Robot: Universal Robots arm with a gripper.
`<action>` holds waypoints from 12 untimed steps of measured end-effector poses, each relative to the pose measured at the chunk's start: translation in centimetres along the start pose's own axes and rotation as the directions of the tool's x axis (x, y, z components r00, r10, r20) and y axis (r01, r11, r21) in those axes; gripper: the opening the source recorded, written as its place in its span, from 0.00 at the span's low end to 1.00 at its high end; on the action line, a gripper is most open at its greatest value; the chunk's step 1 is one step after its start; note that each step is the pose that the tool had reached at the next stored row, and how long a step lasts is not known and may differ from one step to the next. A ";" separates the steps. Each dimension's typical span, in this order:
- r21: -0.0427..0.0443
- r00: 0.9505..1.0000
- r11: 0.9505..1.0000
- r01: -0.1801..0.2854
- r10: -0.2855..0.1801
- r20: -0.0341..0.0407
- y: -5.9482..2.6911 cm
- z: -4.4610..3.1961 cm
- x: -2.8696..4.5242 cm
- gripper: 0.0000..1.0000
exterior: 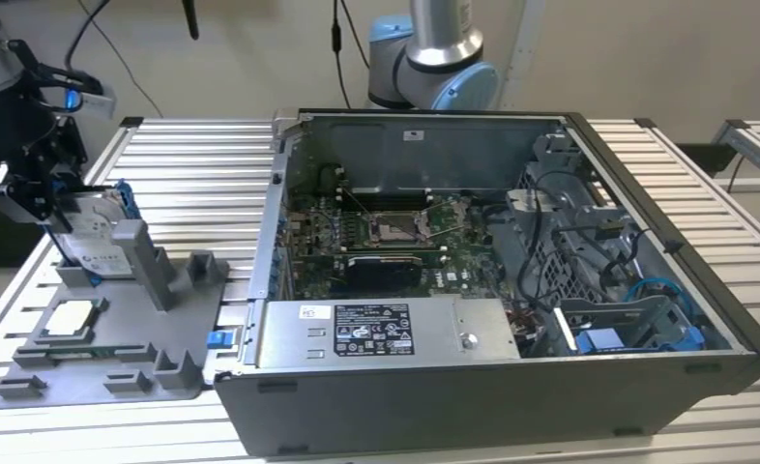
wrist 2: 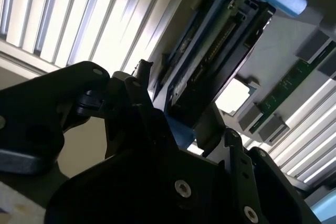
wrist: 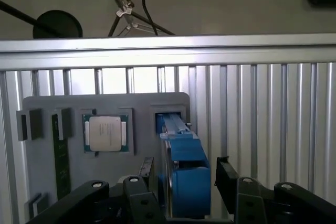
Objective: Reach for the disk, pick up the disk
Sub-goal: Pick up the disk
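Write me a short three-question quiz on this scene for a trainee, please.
1. True or false: the disk lies inside the open computer case.
2. Where is the end effector? A) straddling the disk; B) over the square chip; C) inside the case.
3. Does the disk stand on edge or lie flat in the grey fixture?
Key: 1 false; 2 A; 3 on edge.

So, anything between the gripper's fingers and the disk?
No. In the first wrist view the open gripper straddles the disk, with nothing in the side gaps.
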State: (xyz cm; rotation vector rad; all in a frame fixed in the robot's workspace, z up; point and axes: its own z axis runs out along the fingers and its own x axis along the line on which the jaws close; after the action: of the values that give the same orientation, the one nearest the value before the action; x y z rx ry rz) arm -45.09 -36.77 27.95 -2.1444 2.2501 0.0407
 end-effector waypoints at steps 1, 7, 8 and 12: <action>0.000 1.000 1.000 0.000 0.000 0.000 0.00 0.10 0.00 1.00; 0.000 1.000 1.000 0.000 0.000 0.000 0.01 0.66 0.02 1.00; 0.000 1.000 1.000 0.000 0.000 0.000 0.01 0.74 0.03 1.00; 0.000 1.000 1.000 0.000 0.000 0.000 0.00 1.01 0.04 1.00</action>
State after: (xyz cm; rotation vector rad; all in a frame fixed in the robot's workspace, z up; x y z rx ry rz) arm -45.09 -36.78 26.94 -2.1444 2.2495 0.0411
